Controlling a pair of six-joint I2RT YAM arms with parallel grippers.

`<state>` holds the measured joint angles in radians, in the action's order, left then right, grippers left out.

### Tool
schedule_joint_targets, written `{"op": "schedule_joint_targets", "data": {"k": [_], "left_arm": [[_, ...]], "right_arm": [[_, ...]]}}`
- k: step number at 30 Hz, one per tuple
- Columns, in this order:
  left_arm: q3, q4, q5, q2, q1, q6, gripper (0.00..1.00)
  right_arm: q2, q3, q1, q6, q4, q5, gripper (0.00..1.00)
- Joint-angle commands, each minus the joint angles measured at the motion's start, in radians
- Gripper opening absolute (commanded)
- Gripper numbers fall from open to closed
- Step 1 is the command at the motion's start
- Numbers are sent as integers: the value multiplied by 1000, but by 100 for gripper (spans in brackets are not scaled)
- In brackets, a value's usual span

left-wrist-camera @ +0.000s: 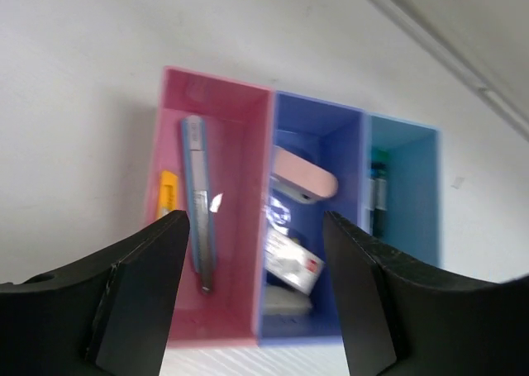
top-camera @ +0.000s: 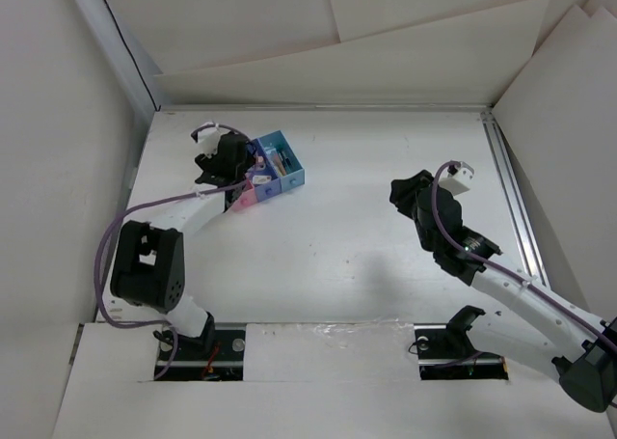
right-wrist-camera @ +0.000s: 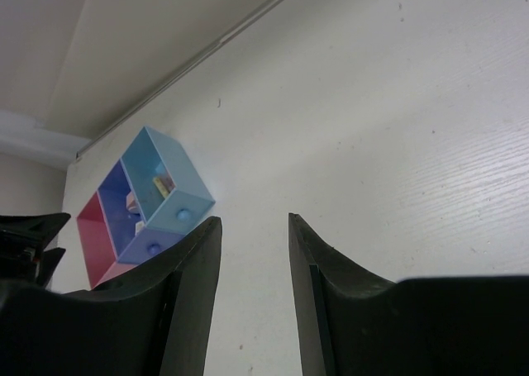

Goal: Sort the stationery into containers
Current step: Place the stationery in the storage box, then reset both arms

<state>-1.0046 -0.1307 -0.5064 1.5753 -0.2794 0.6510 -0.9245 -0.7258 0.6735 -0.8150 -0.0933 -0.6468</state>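
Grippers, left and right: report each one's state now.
Left gripper: open, holding nothing, above the joined trays.
Right gripper: open, holding nothing.

A white tabletop [top-camera: 347, 265] fills the middle of the frame, walled by plain white boards [top-camera: 386, 43] leaning and overlapping across the top and upper right. A metal rail [top-camera: 511, 198] runs down its right edge; the light is soft and even.
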Motion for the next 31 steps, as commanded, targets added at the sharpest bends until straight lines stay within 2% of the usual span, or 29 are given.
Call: {"op": "schedule_joint_targets", "data": {"k": [1, 3, 4, 5, 6, 8, 11, 15, 19, 23, 27, 31], "left_arm": [[17, -49, 29, -121, -52, -1, 63], [60, -104, 72, -187, -72, -10, 65], [78, -124, 101, -211, -84, -22, 71], [96, -168, 177, -234, -84, -31, 100], [139, -185, 212, -285, -84, -31, 100], [184, -222, 277, -336, -84, -31, 100], [259, -245, 331, -443, -84, -43, 100], [326, -214, 295, -605, -84, -10, 100], [400, -143, 205, -815, -84, 55, 100], [420, -11, 134, -922, -84, 90, 100], [409, 91, 134, -968, -84, 58, 100], [376, 123, 161, -965, -84, 10, 100]], "right_arm": [[7, -41, -5, 13, 37, 3, 44], [18, -41, -5, 13, 37, 3, 44], [18, -41, -5, 13, 37, 3, 44], [18, -41, -5, 13, 37, 3, 44], [18, -41, -5, 13, 37, 3, 45], [18, -41, -5, 13, 37, 3, 56], [-19, -52, -5, 22, 37, 3, 82], [-65, -72, 5, 22, 37, 3, 99], [-89, -72, 5, 22, 37, 3, 99], [-100, -81, 14, 22, 37, 3, 99], [-100, -81, 14, 22, 37, 3, 99], [-100, -81, 14, 31, 37, 29, 99]]}}
